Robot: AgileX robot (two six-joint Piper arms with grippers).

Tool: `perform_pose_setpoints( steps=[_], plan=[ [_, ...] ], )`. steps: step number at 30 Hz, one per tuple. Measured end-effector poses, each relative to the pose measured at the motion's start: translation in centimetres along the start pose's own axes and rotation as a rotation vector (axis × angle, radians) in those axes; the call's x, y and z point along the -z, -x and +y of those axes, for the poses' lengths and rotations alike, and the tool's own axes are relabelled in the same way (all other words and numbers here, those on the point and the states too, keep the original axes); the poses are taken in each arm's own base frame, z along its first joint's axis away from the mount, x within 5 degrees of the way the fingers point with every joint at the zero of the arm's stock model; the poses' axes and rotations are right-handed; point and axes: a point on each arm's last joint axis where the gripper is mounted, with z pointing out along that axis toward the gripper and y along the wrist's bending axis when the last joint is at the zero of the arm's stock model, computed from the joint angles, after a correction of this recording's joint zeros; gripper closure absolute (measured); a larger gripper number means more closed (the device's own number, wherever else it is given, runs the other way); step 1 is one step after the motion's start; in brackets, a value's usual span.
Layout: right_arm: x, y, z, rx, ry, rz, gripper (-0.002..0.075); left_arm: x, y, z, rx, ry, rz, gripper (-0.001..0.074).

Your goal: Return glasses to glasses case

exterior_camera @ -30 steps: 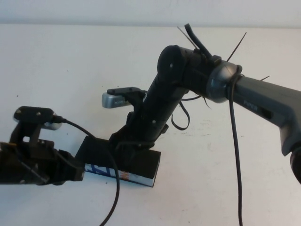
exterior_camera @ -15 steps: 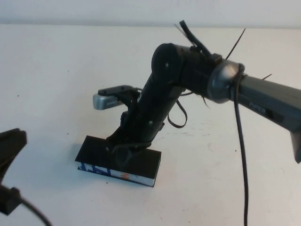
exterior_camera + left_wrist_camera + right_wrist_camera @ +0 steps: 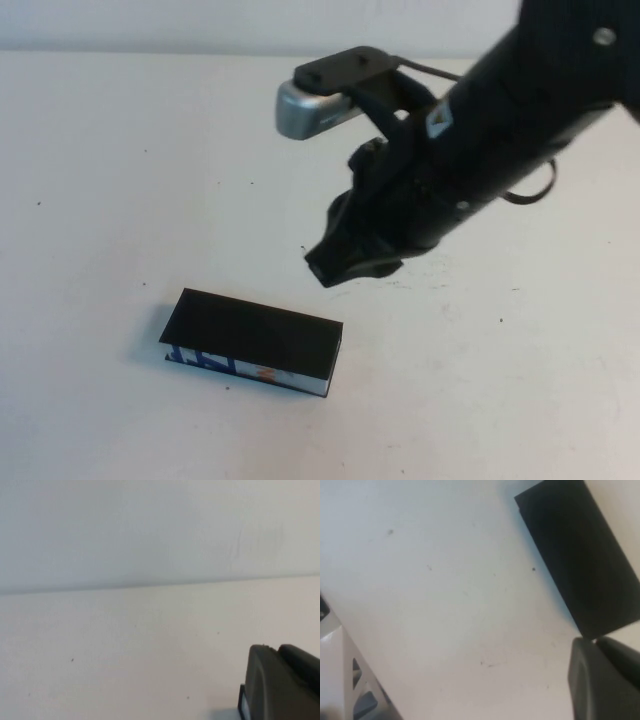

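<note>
Black lid shut, the case (image 3: 252, 343) lies done; right gripper (image 3: 345, 262), shut and empty, hangs above-right of it and should retreat clear, left gripper unseen.

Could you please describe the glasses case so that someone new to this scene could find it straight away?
On the white table, look toward the near edge, left of centre. The glasses case is a flat black rectangular box, lid shut, with a blue, white and orange printed side. The right gripper hangs above and beyond it; the left gripper is out of view.
</note>
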Motion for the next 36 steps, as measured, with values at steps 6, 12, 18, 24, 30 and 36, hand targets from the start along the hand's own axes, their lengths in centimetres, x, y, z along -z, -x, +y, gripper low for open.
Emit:
perform_pose_setpoints(
  steps=[6,12,18,24,30,36],
  plan=[
    [4.1,-4.9,1.5,-0.022,-0.06,-0.144,0.0737,-0.1,-1.7,0.1,0.001,0.009,0.041,0.0738],
    [5.2,-10.7,1.8,-0.033,-0.123,-0.299,0.0737,-0.1,-2.1,-0.1,0.006,-0.015,0.073,0.0738],
    [4.4,-17.0,1.6,-0.104,-0.128,-0.464,0.0737,-0.1,-2.1,-0.1,0.006,-0.018,0.077,0.0738],
    [2.7,-21.5,1.2,-0.126,-0.135,-0.431,0.0737,-0.1,-2.1,-0.1,0.006,-0.018,0.077,0.0738],
    [1.5,-22.5,-0.2,-0.107,-0.227,-0.543,0.0737,-0.1,-2.1,-0.1,0.006,-0.018,0.077,0.0738],
    [1.2,-25.2,-3.0,-0.197,-0.411,-0.725,0.0737,-0.1,-2.1,-0.2,0.006,-0.02,0.08,0.0738]
  ],
)
